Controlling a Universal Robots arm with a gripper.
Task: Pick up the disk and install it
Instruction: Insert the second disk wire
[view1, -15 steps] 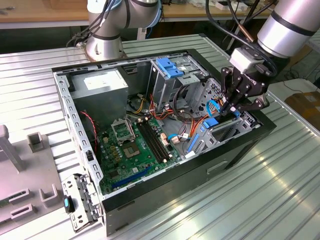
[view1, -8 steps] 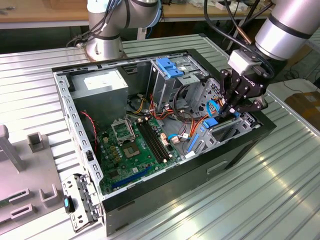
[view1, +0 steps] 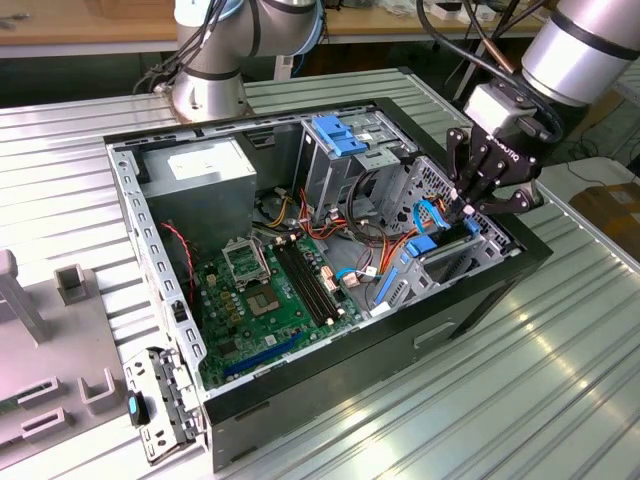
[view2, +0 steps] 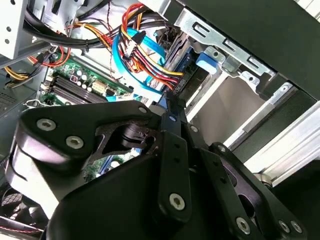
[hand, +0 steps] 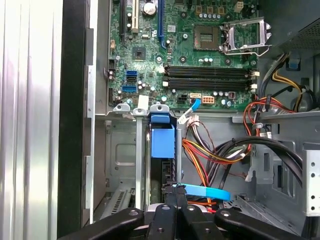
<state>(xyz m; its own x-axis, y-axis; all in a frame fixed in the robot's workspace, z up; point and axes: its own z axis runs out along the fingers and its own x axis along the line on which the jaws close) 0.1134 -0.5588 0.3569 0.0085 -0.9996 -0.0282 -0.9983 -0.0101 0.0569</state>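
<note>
First wrist view: disk (hand: 162, 150) sits upright in case bay (hand: 125, 150).

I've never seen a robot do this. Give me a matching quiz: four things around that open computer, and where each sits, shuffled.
Things:
1. black robot gripper
2. dark rectangular disk with blue plastic rails
3. flat green circuit board
4. grey metal box with white label

Places:
A. flat on the floor of the black computer case
B. far corner, exterior view's left
C. on edge in the metal bay
D. over that bay, exterior view's right

Pairs: 1-D, 2-C, 3-A, 4-B
</note>
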